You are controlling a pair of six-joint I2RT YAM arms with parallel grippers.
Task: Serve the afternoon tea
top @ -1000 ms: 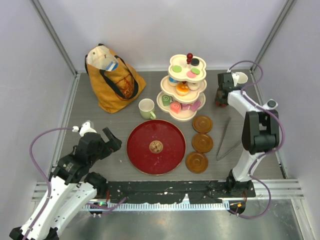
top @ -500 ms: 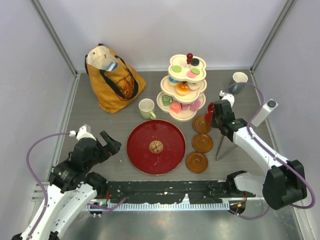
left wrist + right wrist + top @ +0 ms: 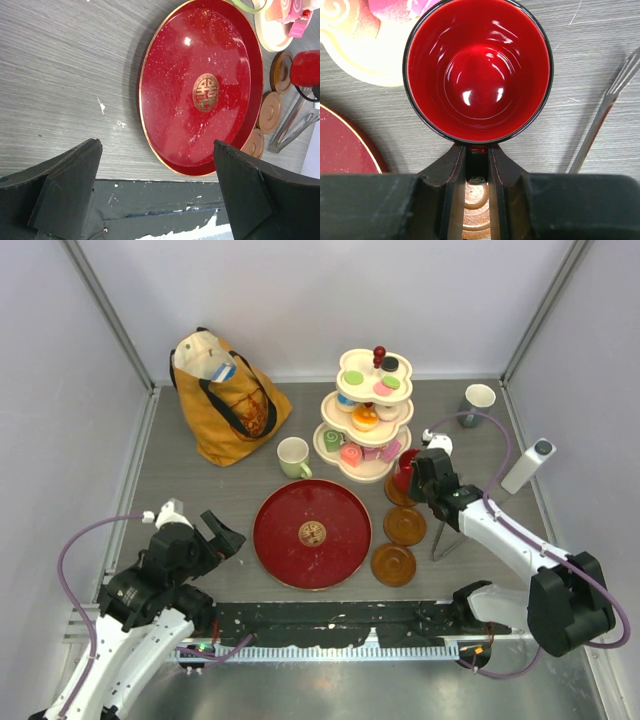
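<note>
My right gripper (image 3: 411, 476) (image 3: 477, 150) is shut on the handle of the red mug (image 3: 404, 471) (image 3: 477, 70). It holds the mug upright over the far brown coaster (image 3: 405, 490), close to the tiered stand (image 3: 366, 415) that carries several toy pastries. The pale green mug (image 3: 293, 456) stands left of the stand. The grey-blue mug (image 3: 479, 402) stands at the back right. My left gripper (image 3: 222, 530) (image 3: 156, 145) is open and empty, left of the dark-red tray (image 3: 290, 540) (image 3: 170, 60). The red mug also shows in the left wrist view (image 3: 306, 67).
Two more brown coasters (image 3: 405, 526) (image 3: 393, 565) lie right of the tray. Metal tongs (image 3: 447, 520) lie beside them. A mustard-yellow tote bag (image 3: 228, 400) stands at the back left. A white device (image 3: 528, 465) sits by the right wall.
My right arm swung from the back right corner towards the middle, carrying the red mug to the far coaster. My left arm drew back a little towards the near edge.
</note>
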